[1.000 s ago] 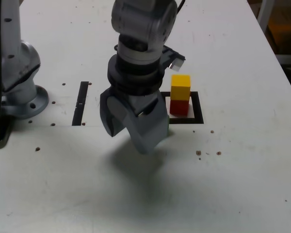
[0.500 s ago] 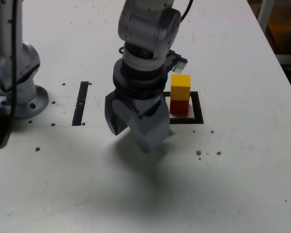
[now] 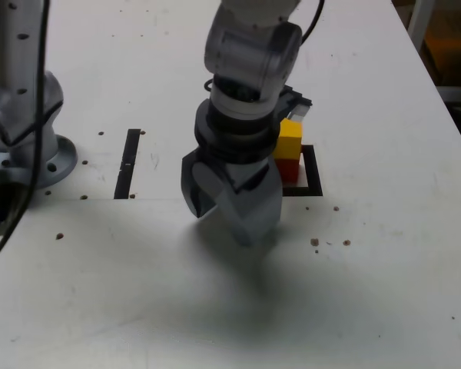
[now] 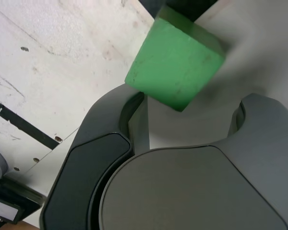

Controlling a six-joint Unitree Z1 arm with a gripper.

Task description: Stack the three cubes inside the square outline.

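In the exterior view, going from left to right, the arm's grey base (image 3: 27, 131) stands at the left edge of the white table (image 3: 384, 292), with a dark cable hanging in front of it. Next comes a straight black tape strip (image 3: 127, 163) on the tabletop, with small dark specks scattered near it. The arm's wrist and gripper (image 3: 234, 211) fill the middle of the view, pointing down over the table just left of the square outline (image 3: 312, 175) and hiding that outline's left part. Inside the outline stands the red cube (image 3: 291, 171) with the yellow cube (image 3: 290, 141) set on top of it; the wrist covers the left side of both. A few more dark specks lie on the table to the right of the gripper's tip. The wrist view shows the green cube (image 4: 175, 64) sitting just beyond the tips of the two dark jaws, tilted corner-down, the jaws set wider than the cube. The gripper is open and this green cube rests on the table, beside the red and yellow stack.
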